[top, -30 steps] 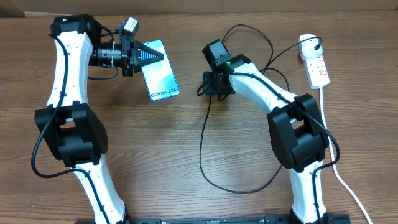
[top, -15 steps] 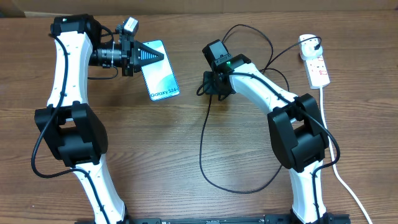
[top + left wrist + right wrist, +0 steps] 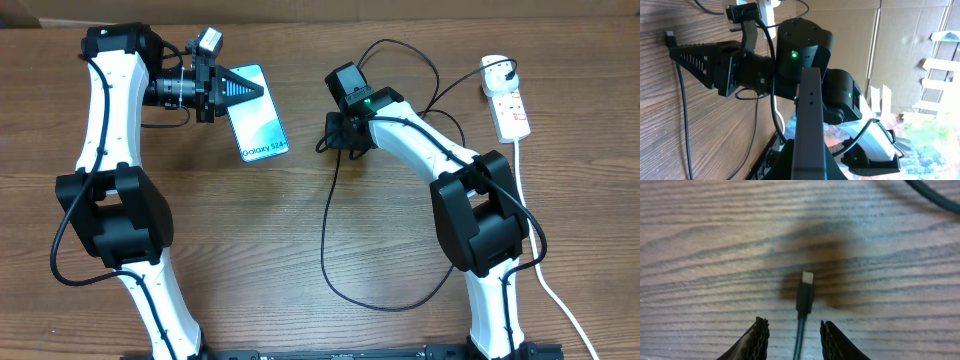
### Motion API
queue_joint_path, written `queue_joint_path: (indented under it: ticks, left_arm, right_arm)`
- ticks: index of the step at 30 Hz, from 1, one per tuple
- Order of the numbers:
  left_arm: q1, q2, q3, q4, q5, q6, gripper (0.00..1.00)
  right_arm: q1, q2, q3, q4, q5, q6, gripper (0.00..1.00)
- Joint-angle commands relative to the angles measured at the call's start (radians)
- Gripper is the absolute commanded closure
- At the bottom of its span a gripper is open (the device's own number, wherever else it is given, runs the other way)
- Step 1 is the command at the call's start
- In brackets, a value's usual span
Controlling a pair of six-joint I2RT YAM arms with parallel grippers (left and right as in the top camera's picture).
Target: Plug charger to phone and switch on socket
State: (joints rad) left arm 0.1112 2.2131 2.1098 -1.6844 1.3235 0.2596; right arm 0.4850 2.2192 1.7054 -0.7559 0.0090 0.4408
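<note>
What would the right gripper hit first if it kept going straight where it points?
The right gripper would likely meet the charger's connector tip first, lying on the table ahead of its open fingers.

The overhead camera looks straight down on the wooden table (image 3: 300, 250), far enough off to take in both arms. The left wrist camera is rolled sideways, with the table upright along its left edge. It looks along the phone (image 3: 807, 130), close and edge-on, across to the right arm (image 3: 805, 55), which overhead also shows. The right wrist camera points down, very near the charger (image 3: 805, 292) tip.
</note>
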Motion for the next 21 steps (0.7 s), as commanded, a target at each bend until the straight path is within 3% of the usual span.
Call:
queue_joint_path:
  ticks: [1,21]
  left_arm:
    - [-0.008,-0.01,0.013,-0.006,0.031,-0.021,0.96]
    - [-0.008,-0.01,0.013,-0.006,0.031,-0.021,0.96]
  right_arm:
    - [-0.004,0.018,0.015,0.02,0.016,-0.001,0.66]
    - [-0.004,0.081,0.015,0.025,0.016,0.003,0.7]
